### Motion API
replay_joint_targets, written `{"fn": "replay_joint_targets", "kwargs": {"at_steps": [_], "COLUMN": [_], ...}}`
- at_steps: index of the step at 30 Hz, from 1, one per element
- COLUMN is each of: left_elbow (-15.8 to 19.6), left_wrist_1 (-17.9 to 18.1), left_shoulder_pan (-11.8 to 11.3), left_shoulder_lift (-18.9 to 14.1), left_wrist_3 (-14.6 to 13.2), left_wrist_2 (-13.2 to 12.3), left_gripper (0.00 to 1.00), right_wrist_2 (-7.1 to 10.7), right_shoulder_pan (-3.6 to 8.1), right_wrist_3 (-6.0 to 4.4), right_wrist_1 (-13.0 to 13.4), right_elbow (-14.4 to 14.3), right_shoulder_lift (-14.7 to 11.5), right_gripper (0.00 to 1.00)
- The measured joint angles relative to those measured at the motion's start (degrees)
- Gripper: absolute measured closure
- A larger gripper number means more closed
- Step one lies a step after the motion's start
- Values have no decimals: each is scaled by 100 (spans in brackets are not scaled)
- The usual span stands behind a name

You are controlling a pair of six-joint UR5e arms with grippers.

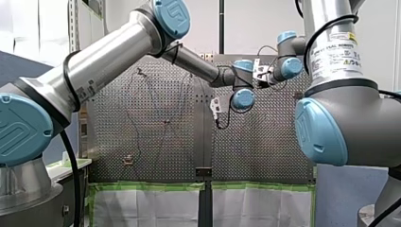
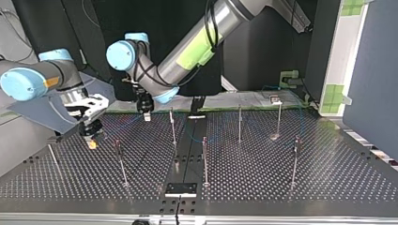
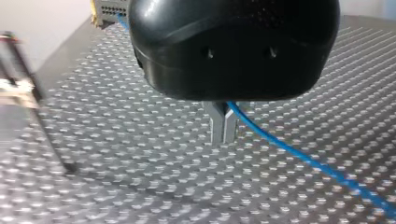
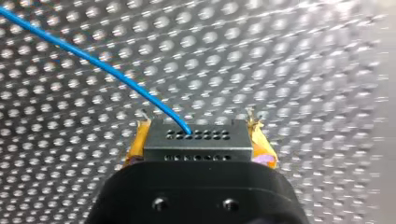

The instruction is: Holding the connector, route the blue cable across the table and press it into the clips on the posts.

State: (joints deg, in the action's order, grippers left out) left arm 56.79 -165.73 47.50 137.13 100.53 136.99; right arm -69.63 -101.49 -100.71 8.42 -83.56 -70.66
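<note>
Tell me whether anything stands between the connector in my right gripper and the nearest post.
Nothing visible does. In the top view the right gripper, shut on the connector, hangs beside the nearest post, with only bare perforated table between. The left gripper sits farther back, off that line.

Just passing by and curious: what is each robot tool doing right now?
Left tool: closed on the blue cable.
Right tool: closed on the connector.
</note>
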Motion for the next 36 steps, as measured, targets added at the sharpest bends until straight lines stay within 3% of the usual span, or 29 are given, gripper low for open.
{"fn": "replay_joint_targets", "kwargs": {"at_steps": [10,18,25,30,36], "left_elbow": [-10,-12,-10,58,345], "left_wrist_1": [12,250,351,270,455], "left_shoulder_pan": [15,-48,-182,-282,-350], "left_shoulder_lift": [-492,-861,-1179,-1238,-1239], "left_wrist_3": [-107,-120,-125,-122,-82], "left_wrist_2": [59,-154,-392,-522,-704], "left_gripper": [100,100,100,100,100], "right_wrist_2": [2,9,205,284,299], "right_shoulder_pan": [-18,-35,-47,-33,3], "right_wrist_3": [-44,-46,-49,-67,-105], "right_wrist_1": [-96,-77,-33,-35,-39], "right_elbow": [0,-1,25,72,114], "right_shoulder_lift": [-453,-488,-486,-481,-476], "right_gripper": [100,100,100,100,100]}}
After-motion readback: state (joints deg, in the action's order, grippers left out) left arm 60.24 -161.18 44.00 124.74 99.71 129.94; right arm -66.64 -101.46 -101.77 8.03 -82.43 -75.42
